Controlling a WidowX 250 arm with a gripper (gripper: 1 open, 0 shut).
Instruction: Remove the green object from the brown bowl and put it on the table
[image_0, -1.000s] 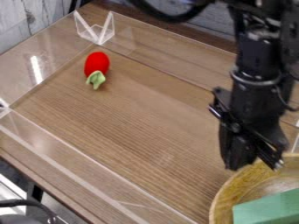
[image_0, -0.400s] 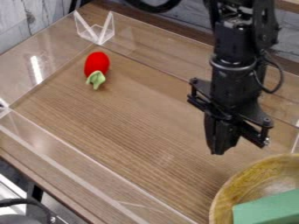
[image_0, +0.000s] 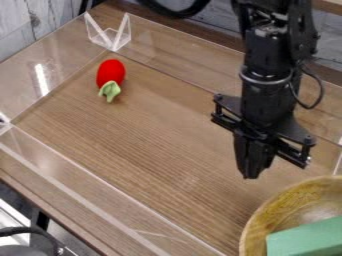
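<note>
One bowl (image_0: 257, 226) holding green block (image_0: 307, 241), gripper (image_0: 253, 174) closed, empty, above table (image_0: 147, 150).

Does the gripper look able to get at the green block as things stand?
Probably yes: the block lies in the open-topped bowl, nothing over it, though the gripper must open first.

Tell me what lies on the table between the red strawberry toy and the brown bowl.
Nothing: in the camera view, only bare tabletop separates the strawberry toy from the bowl.
</note>
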